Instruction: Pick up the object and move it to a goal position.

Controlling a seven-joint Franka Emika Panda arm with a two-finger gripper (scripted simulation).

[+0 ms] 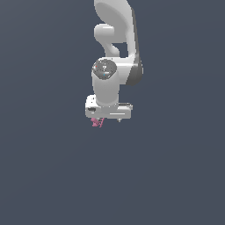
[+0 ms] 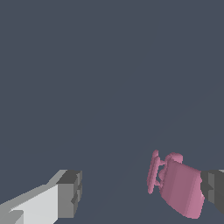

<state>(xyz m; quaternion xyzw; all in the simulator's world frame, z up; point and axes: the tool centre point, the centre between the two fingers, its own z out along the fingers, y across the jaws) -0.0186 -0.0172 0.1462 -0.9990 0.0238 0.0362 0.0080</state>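
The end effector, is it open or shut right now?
Open. In the wrist view the end effector has a wide gap between its fingers; the pink object sits against one finger only.

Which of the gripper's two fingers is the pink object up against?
In the wrist view the pink object lies against the finger at the frame's edge; the other finger stands apart from it, with an open gap between.

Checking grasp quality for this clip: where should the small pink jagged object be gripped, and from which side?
Grip the small pink jagged object across its broad smooth body, not the thin ribbed end. Come from above, centred: in the wrist view it sits against one finger of the white gripper, far from the other, whose jaws stand wide.
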